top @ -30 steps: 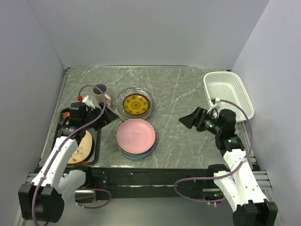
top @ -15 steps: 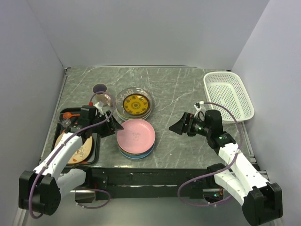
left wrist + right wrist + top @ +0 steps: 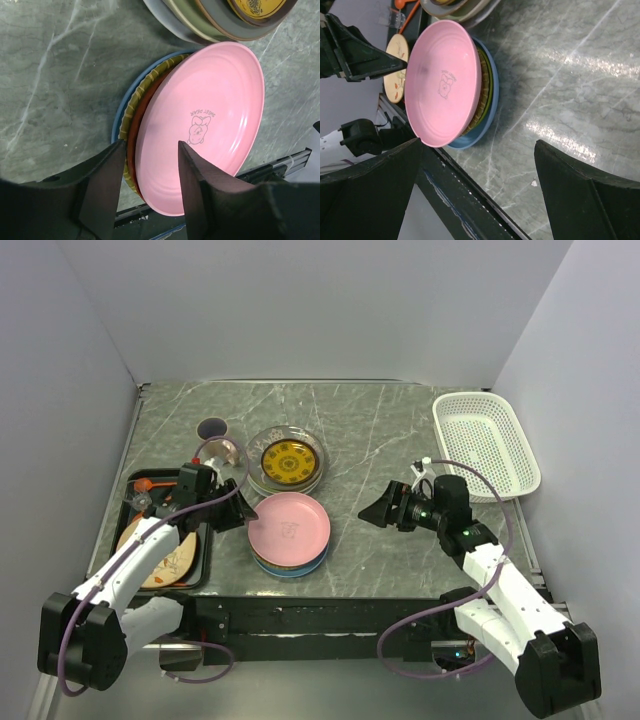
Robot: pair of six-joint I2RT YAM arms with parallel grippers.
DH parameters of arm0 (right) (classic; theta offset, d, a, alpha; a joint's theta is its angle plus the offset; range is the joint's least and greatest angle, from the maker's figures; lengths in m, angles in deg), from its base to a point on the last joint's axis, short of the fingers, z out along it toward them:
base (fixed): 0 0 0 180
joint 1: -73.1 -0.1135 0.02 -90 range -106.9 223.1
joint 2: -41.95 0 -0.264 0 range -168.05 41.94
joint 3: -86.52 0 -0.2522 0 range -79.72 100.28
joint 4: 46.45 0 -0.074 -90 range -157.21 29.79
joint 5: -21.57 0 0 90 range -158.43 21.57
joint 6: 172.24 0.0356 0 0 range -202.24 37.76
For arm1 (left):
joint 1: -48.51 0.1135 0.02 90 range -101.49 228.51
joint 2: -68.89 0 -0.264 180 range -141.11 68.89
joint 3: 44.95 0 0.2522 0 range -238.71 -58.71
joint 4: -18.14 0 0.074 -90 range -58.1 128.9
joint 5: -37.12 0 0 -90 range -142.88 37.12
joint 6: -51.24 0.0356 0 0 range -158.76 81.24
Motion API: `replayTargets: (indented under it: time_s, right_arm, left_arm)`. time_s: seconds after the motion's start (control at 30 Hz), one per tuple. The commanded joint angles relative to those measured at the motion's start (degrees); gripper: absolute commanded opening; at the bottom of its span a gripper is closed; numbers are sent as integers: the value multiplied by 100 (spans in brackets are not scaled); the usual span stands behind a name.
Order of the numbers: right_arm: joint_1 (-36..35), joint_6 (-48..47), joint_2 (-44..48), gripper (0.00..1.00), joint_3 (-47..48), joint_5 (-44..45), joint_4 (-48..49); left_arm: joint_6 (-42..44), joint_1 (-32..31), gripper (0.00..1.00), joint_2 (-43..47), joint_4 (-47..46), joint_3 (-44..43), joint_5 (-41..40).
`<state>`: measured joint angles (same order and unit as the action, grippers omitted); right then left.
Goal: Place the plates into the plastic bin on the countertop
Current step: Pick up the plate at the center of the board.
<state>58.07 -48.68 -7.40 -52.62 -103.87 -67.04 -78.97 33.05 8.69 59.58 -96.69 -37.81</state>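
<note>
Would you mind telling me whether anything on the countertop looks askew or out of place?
Only the pink plate: it lies off centre and seemingly tilted on its stack, exposing the rims of the red plate, striped plate and blue plate on one side. Nothing looks spilled or broken.

White arm links (image 3: 125, 570), black joints (image 3: 75, 645), black fingers (image 3: 102, 182), looping purple cables (image 3: 379, 642)

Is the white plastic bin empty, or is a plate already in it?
Empty: the top view shows only the bare perforated floor of the white plastic bin; no plate lies inside.
</note>
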Motion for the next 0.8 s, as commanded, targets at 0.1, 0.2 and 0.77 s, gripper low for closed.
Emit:
replayTargets:
  time_s: [0.1,0.2,0.77]
  right_arm:
    - [-44,-51,4,100,-81,81,165]
    - [-44,-34,-14,100,-108,81,200]
    - [-44,-69,-146,100,-257,151,296]
  left_arm:
    - [-57,-158,46,-17,-158,-140,-136]
    - [-66,-246,38,-122,-210,-131,-188]
    - [4,-607,13,-527,-316,-158,-391]
